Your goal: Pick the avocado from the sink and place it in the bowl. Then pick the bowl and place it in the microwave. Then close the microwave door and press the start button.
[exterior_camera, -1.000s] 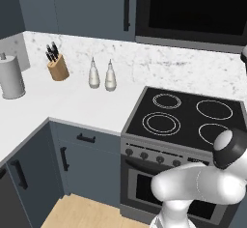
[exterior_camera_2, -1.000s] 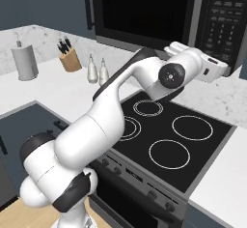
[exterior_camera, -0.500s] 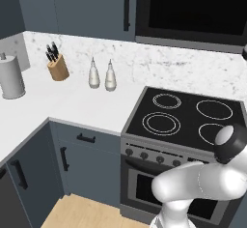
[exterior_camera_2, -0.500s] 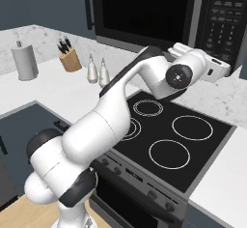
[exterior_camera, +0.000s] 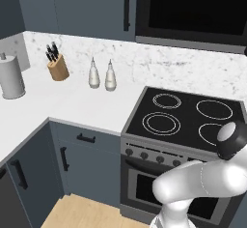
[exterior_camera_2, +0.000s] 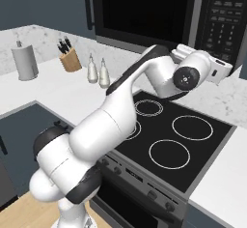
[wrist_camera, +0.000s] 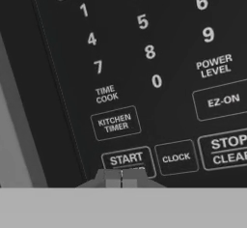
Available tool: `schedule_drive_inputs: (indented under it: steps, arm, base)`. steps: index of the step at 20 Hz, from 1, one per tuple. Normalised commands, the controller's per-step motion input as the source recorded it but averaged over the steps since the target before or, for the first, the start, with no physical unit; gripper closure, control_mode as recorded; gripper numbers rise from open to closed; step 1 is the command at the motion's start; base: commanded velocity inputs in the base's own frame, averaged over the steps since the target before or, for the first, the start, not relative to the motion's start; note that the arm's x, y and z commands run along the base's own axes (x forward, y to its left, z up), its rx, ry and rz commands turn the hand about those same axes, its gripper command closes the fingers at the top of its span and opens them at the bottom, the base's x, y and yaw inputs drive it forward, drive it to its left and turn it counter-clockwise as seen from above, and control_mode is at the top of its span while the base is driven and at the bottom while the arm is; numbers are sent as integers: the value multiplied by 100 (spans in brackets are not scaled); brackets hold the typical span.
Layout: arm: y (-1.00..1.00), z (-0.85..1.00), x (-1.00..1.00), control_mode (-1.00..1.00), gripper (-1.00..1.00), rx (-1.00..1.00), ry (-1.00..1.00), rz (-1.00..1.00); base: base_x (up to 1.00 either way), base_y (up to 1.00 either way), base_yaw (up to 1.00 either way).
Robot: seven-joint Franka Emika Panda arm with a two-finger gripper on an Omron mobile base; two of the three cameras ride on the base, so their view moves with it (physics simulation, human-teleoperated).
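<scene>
Gripper (wrist_camera: 121, 178), jaws pinched shut, empty: tips just below the start button (wrist_camera: 126, 160) at the microwave (exterior_camera_2: 144, 14) keypad's lower edge.

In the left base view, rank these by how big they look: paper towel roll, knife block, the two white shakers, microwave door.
1. microwave door, by far the largest.
2. paper towel roll.
3. knife block.
4. The two shakers look alike, so no order between them; they are also close to the knife block in size.
</scene>
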Motion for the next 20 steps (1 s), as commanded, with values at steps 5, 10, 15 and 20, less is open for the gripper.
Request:
schedule_drive_inputs:
  steps: [5,10,15,20]
  arm:
    - [-12,-1,55,-100,100,0,1,0]
    - [-3,-1,5,-100,100,0,-1,0]
    - [18,0,-63,-100,100,0,-11,0]
    - [21,4,-67,-100,100,0,-12,0]
  base:
    - [0,0,0]
    - [0,0,0]
    - [0,0,0]
    - [0,0,0]
